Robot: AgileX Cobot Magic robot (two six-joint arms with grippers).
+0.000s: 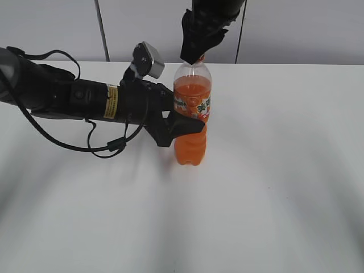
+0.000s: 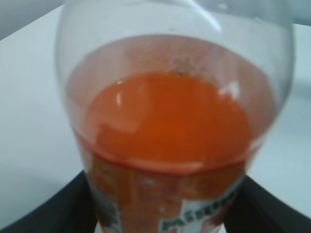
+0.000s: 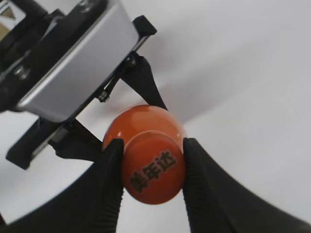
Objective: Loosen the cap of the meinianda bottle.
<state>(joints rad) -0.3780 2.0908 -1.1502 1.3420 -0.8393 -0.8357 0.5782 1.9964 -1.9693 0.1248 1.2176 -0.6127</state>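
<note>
On the tabletop (image 1: 273,187), your meinianda bottle (image 1: 192,122) stands upright.
Left gripper (image 1: 183,126) fingers clasp its body; right gripper (image 3: 152,171) fingers pinch the cap (image 3: 154,167).

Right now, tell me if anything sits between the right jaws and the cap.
Nothing visible does. The right gripper already has its jaws pressed on both sides of the cap, while the left gripper holds the meinianda bottle lower down.

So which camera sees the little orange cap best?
The right wrist view: the cap fills the middle, its printed top facing the camera, pinched between the right gripper jaws. The exterior view hides it almost entirely behind that gripper. The left wrist view shows only the bottle body.
</note>
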